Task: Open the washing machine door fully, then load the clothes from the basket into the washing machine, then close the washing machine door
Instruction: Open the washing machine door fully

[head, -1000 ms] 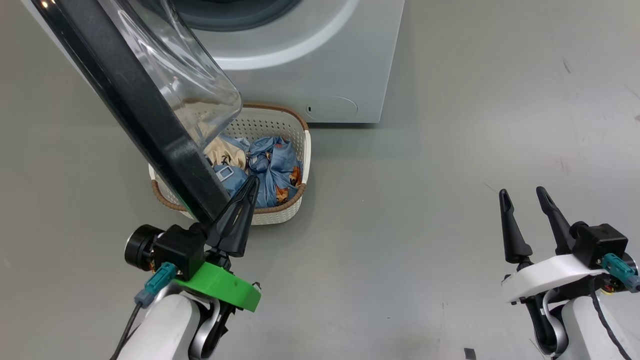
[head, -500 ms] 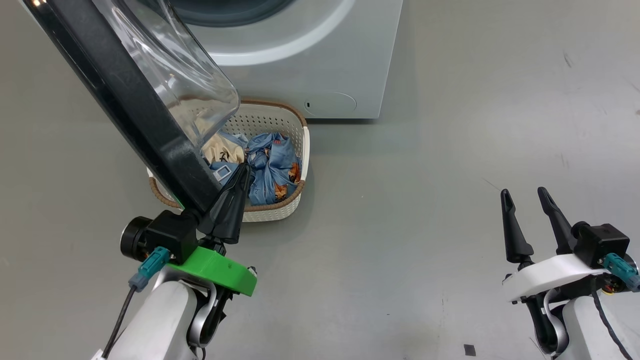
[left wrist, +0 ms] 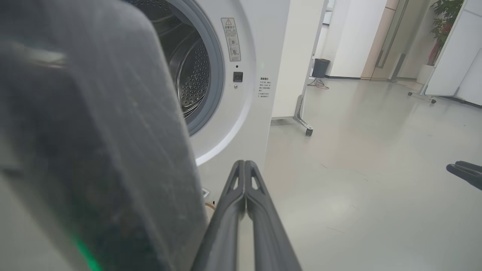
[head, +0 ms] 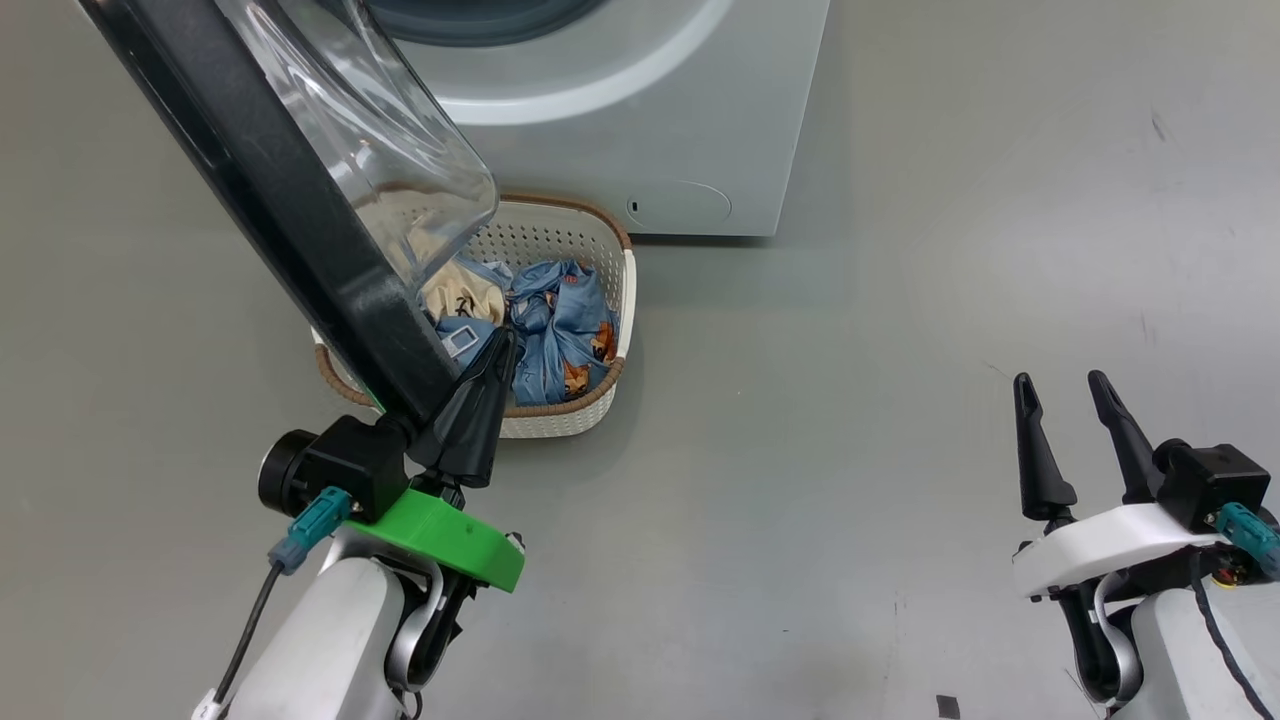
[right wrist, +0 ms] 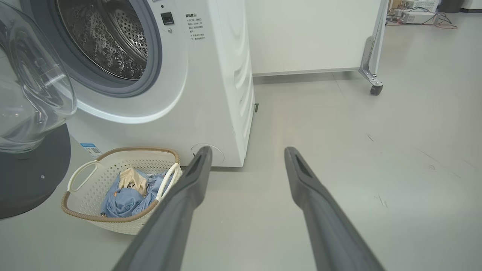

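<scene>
**Door to be swung wide before loading**

The washing machine door (head: 280,220) stands partly open, its glass dome hanging over the basket (head: 612,392). The left gripper (head: 503,345), jaws pressed together on nothing, is laid beside the inner face of the door's black ring; contact cannot be confirmed. The push is best applied near that free edge and carried along the hinge arc. The right gripper (head: 1060,382) is held well apart, jaws wide and empty. The clothes (head: 565,330) are bunched inside the basket, just before the washing machine (head: 640,130); no laundry is seen in the drum (right wrist: 109,41).
</scene>
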